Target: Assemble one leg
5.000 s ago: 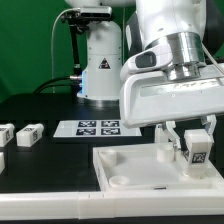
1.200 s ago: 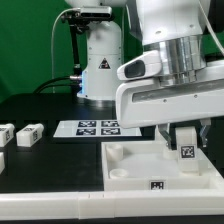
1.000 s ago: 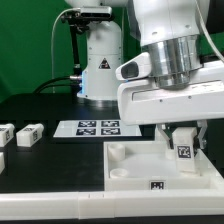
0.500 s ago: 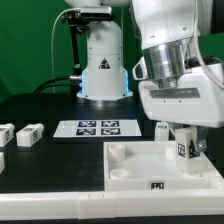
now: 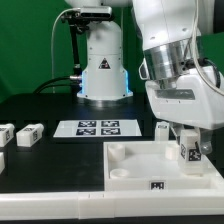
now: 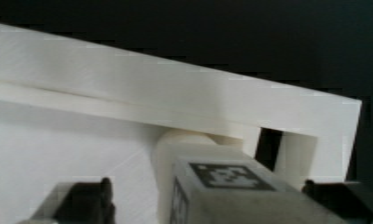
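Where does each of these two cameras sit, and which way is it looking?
Exterior view: off the arm, looking across the table at the white panel; the arm shows.
Wrist view: on the wrist, looking along the open fingers at the panel.
Shared: the leg, between the fingers, and the panel.

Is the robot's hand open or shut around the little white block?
Open. In the wrist view the hand has its fingers standing apart around the block, a gap on the left side only.

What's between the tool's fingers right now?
The leg, with a gap to the tool on the left side only, so the tool is open. The wrist view shows this.
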You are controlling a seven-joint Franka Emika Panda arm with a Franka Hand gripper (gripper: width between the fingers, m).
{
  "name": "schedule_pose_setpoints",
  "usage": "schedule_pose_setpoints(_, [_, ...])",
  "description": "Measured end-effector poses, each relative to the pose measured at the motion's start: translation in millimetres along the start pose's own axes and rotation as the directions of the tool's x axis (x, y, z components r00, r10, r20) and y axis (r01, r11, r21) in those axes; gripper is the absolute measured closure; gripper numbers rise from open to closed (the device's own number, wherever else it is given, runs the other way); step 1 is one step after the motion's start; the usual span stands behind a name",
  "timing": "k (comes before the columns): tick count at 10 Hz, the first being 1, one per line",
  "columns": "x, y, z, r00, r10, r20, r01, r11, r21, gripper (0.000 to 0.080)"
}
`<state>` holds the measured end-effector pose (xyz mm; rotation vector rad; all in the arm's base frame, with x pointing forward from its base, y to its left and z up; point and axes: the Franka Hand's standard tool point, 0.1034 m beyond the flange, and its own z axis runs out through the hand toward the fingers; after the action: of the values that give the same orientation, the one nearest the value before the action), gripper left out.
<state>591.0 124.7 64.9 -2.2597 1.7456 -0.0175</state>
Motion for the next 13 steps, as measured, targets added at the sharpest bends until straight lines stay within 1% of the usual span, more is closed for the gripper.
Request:
schedule_pose_setpoints(1, [0.0,-0.1,-0.1,0.998,-0.066,-0.001,0.066,0.998,-0.001,0.0176])
schedule_pose_setpoints(2, [-0.9,-0.5,-0.1,0.975,-0.223,-0.005,0.223,0.975,-0.007,0.0154])
schedule_pose_setpoints(3, [-2.9,-1.5,-0.1,0.925,-0.380,-0.012,0.379,0.925,-0.017,0.0154])
schedule_pose_setpoints(5, [-7.4,-3.9,0.1,0.791,-0.612,0.004,0.612,0.790,-0.047,0.0150])
schedule_pose_setpoints(6, [-8.1,-6.1,0.2,0.694,-0.720,0.015,0.719,0.692,-0.056,0.0150])
schedule_pose_setpoints(8, [-8.0,-9.4,0.6,0.535,-0.844,0.026,0.844,0.533,-0.058,0.0150])
schedule_pose_setpoints(10, [-3.8,-11.8,-0.7,0.303,-0.952,0.029,0.952,0.301,-0.063,0.0150])
schedule_pose_setpoints(11, [2.1,-12.3,-1.9,0.250,-0.968,0.027,0.967,0.248,-0.063,0.0150])
schedule_pose_setpoints(13, [0.6,-12.2,-1.6,0.249,-0.968,0.028,0.967,0.247,-0.062,0.0150])
